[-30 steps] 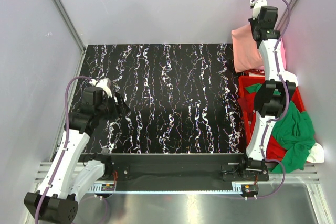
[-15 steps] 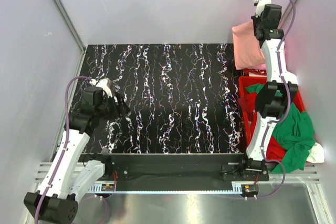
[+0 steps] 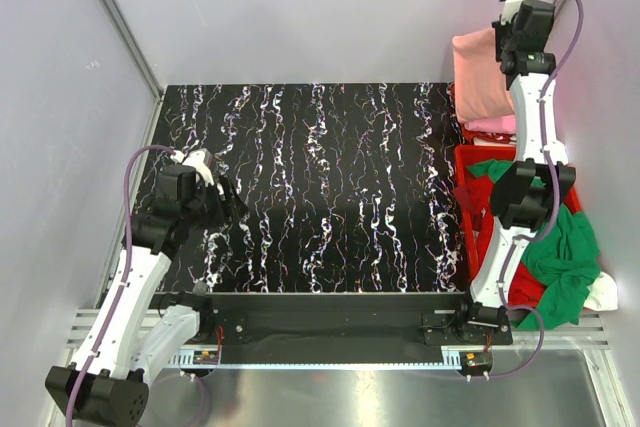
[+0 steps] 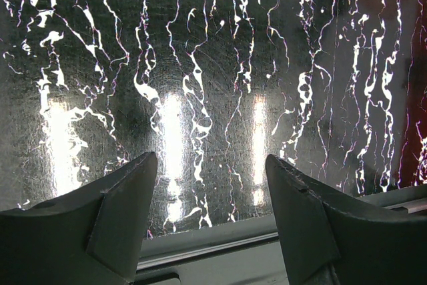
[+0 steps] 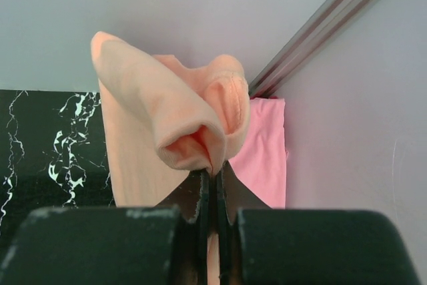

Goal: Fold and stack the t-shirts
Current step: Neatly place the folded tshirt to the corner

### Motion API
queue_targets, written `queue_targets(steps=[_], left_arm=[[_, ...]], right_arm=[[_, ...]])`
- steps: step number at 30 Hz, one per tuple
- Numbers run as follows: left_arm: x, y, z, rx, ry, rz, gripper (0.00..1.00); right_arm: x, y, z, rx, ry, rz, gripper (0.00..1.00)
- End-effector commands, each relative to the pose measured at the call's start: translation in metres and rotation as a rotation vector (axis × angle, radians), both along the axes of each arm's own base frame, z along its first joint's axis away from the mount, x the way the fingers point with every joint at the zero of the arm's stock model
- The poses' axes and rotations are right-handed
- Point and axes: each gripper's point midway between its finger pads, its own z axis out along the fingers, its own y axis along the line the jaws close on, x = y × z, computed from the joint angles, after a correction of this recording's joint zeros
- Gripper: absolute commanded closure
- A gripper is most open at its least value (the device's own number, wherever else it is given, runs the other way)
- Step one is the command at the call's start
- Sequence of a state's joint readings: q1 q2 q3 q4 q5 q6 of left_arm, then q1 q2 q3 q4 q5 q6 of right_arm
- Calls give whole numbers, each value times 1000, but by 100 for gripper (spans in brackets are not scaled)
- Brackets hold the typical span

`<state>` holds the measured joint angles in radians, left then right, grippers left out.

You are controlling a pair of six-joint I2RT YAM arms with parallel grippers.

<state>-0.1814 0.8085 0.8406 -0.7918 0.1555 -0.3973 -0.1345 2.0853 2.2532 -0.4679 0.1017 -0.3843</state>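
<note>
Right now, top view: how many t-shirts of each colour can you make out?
salmon-orange t-shirt: 1, pinched in the right gripper
pink t-shirt: 1
green t-shirt: 1
white t-shirt: 1, only an edge shows
red t-shirt: at least 1, its folds show in the red crate
Total: at least 5

Matt against gloss
The salmon-orange t-shirt (image 5: 147, 111) is soft matt cloth; the black veined bench (image 4: 200, 65) is smooth and glossy.
</note>
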Motion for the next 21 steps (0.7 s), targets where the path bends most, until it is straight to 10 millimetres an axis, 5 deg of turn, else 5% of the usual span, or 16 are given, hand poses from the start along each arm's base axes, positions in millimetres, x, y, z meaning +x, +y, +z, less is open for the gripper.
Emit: queue_targets(steps=[1, 5, 11, 12, 14, 15, 18, 21], left_arm=[[7, -3, 3, -18, -25, -6, 28], [8, -3, 0, -14, -8, -2, 28], [9, -2, -8, -7, 28, 4, 28], [9, -2, -9, -5, 36, 6, 28], [10, -2, -13, 0, 51, 6, 28], [10, -2, -14, -1, 61, 11, 29], [9, -2, -16, 5, 71, 7, 29], [9, -3, -17, 4, 74, 6, 29]], right_arm=[[1, -24, 48, 18, -148, -21, 100], [18, -48, 29, 65, -140, -33, 100], [52, -85, -31, 114, -119, -40, 98], [59, -97, -49, 123, -118, -57, 88], [63, -115, -62, 133, -133, -119, 47], [65, -130, -73, 123, -140, -163, 15], [63, -160, -72, 117, -201, -263, 4], [54, -173, -43, 130, -271, -315, 2]])
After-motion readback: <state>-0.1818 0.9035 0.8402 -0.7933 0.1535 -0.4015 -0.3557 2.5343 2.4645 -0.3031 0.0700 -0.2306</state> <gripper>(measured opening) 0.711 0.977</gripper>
